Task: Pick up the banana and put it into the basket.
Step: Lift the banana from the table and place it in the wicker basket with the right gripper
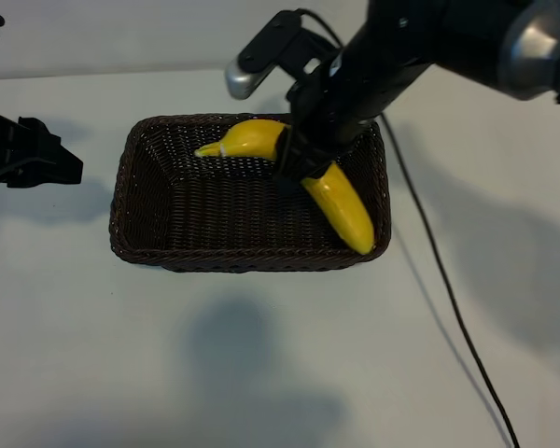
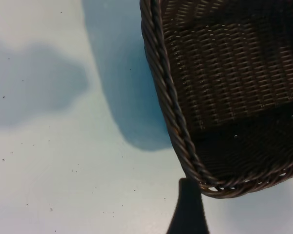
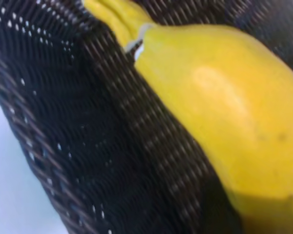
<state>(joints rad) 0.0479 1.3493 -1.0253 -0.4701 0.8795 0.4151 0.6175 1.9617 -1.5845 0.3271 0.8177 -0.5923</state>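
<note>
The bright yellow banana is held up over the dark brown wicker basket, along its far and right sides. Its pale stem tip points left and its other end hangs above the front right rim. My right gripper is above the basket and is shut on the banana at its bend, hiding that part. The right wrist view shows the banana close up against the basket weave; my own fingers are not seen there. My left gripper is parked open and empty above the table left of the basket.
In the left wrist view a corner of the basket sits beside one dark finger over the white table. A black cable runs across the table to the right of the basket. Bare tabletop lies in front.
</note>
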